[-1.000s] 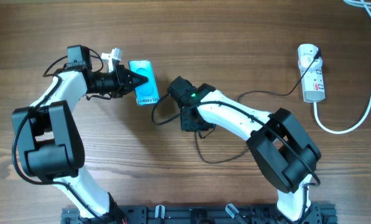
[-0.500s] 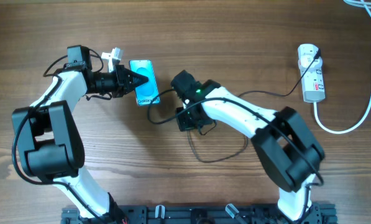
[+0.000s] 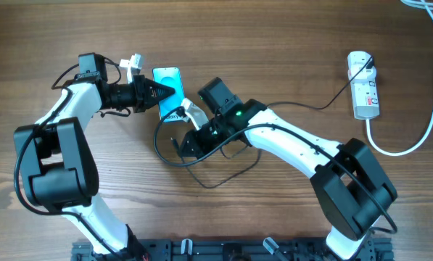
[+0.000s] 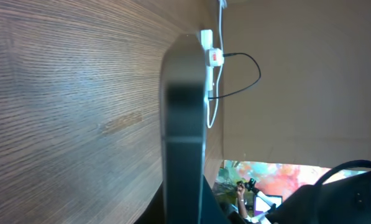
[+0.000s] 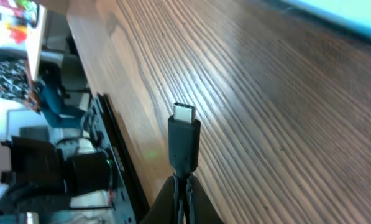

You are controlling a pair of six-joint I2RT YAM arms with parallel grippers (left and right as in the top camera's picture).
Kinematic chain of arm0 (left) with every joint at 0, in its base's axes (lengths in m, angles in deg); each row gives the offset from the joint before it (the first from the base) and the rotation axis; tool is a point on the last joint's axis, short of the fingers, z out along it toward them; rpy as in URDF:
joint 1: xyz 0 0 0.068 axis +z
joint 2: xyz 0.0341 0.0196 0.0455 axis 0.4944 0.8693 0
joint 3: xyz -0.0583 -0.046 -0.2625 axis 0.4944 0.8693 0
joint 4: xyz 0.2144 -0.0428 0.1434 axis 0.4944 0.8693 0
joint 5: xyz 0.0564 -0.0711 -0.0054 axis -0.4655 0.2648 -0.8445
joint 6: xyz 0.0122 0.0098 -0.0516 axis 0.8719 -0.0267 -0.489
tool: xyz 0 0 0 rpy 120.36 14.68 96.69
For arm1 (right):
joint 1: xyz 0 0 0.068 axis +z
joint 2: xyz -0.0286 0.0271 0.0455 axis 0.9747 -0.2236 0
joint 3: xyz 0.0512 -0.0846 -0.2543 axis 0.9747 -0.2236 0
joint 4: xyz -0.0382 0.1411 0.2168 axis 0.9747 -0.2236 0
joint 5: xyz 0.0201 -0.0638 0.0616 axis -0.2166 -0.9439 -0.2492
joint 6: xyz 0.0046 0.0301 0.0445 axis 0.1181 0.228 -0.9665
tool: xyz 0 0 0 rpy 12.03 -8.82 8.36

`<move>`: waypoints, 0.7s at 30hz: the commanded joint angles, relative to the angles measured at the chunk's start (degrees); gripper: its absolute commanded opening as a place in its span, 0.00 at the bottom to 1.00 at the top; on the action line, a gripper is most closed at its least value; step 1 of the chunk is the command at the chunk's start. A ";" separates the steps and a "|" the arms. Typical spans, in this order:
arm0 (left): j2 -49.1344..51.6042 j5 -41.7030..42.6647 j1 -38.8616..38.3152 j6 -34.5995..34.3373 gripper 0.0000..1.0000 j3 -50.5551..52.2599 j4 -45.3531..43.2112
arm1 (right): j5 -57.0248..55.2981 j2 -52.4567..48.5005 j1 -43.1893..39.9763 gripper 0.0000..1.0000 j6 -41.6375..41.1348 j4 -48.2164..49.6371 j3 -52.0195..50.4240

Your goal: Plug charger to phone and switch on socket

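The phone [image 3: 170, 85], turquoise screen up, lies at the upper left. My left gripper [image 3: 160, 93] is shut on its left edge. In the left wrist view the phone [image 4: 185, 118] shows edge-on as a dark bar between the jaws. My right gripper [image 3: 181, 145] sits just below and right of the phone, pointing lower left. It is shut on the charger connector [image 5: 184, 140], whose metal tip is bare and held above the wood. The black charger cable [image 3: 201, 177] loops under the right arm. The white socket [image 3: 364, 85] lies far right; it also shows in the left wrist view [image 4: 210, 56].
The thick white cord [image 3: 412, 141] curves from the socket round the right edge. A black lead [image 3: 325, 109] runs from the socket toward the right arm. A turquoise phone edge [image 5: 334, 15] shows at the top right of the right wrist view.
My right gripper has risen and swung left toward the phone's lower end, dragging the cable loop with it. The left gripper and the phone have barely moved.
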 commanded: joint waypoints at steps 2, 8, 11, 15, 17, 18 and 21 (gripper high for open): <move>-0.02 3.87 -0.04 1.33 0.04 0.13 -0.63 | 2.14 0.42 -0.02 0.04 -6.86 4.11 -0.46; -0.02 3.85 -0.04 1.33 0.04 0.13 -1.16 | -2.82 0.42 -1.44 0.04 -9.99 6.01 -0.46; -0.02 3.85 -0.04 1.33 0.04 0.15 -1.18 | -2.86 0.42 -2.23 0.04 -11.30 5.99 -0.46; -0.02 3.85 -0.04 1.33 0.04 0.13 -1.31 | -2.91 0.42 -2.34 0.04 -11.72 7.28 -0.46; -0.02 3.89 -0.04 1.14 0.04 0.15 -1.29 | -2.89 0.42 -2.29 0.04 -11.43 7.28 -0.46; -0.02 4.17 -0.04 1.09 0.04 0.15 -1.27 | -2.89 0.42 -2.21 0.04 -11.28 7.26 -0.46; -0.02 4.76 -0.04 1.09 0.04 0.13 -1.22 | -2.86 0.42 -2.23 0.04 -11.34 7.04 -0.46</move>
